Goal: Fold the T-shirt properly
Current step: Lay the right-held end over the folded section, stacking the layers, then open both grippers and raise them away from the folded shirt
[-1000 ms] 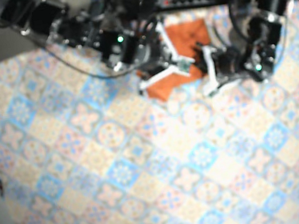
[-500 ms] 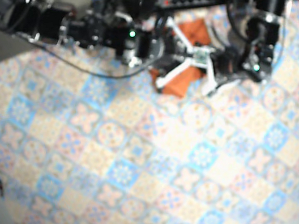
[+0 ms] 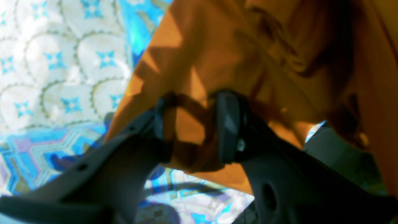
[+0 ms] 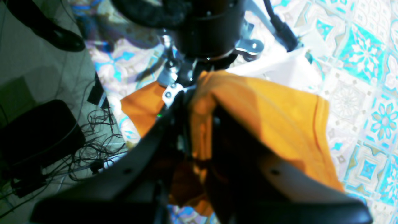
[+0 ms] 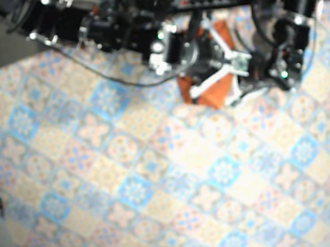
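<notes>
Right claw (image 4: 200,105) moved rightward gripping T-shirt (image 4: 273,118); cables (image 4: 93,146) nearby.

The base view is soft throughout: the T-shirt (image 5: 212,94) is a small orange patch at upper centre-right, largely covered by both arms, its folds unreadable. In the left wrist view it runs off the top and right edges, and whether the left gripper (image 3: 195,101) pinches it cannot be told. In the right wrist view the right gripper (image 4: 199,105), clamped on cloth, is blurred and hides the shirt's lower part.
</notes>
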You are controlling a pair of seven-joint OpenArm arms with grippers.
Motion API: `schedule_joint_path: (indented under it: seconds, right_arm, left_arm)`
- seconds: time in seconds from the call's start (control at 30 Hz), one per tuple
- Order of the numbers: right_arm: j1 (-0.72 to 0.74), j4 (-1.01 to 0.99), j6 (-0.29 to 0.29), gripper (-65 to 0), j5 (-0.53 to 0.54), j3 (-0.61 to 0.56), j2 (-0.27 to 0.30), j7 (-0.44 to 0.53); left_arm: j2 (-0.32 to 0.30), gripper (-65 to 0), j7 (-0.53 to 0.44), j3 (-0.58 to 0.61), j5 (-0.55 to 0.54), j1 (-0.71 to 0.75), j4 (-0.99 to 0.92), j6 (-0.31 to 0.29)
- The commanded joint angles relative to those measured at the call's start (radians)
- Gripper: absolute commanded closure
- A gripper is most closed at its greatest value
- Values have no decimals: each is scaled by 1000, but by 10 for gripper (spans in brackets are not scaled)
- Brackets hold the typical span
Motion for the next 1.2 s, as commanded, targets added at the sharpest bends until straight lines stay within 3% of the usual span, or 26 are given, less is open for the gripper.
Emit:
schedule_joint_path:
  seconds: [0.0, 0.3, 0.53, 0.8, 0.97, 1.17]
  right_arm:
    - [13, 7, 2, 0, 7, 0, -13, 48]
    - [7, -22, 2, 0, 8, 6, -1, 88]
    - [7, -22, 2, 0, 8, 1, -1, 88]
    - [7, -22, 2, 0, 8, -2, -1, 84]
    - [7, -22, 2, -71, 8, -2, -1, 84]
    - [7, -22, 2, -118, 8, -3, -1, 84]
  left_arm:
    - [-9, -210, -11, -8, -15, -16, 11, -5]
    - [-32, -215, -11, -18, -20, -17, 17, -5]
    - [-35, -216, -5, -181, -21, -17, 19, -6]
    - [-129, -216, -5, -233, -26, -17, 125, -6]
    - [-135, -216, -4, -331, -25, -16, 129, -6]
    - [-166, -216, -5, -354, -26, -17, 129, -6]
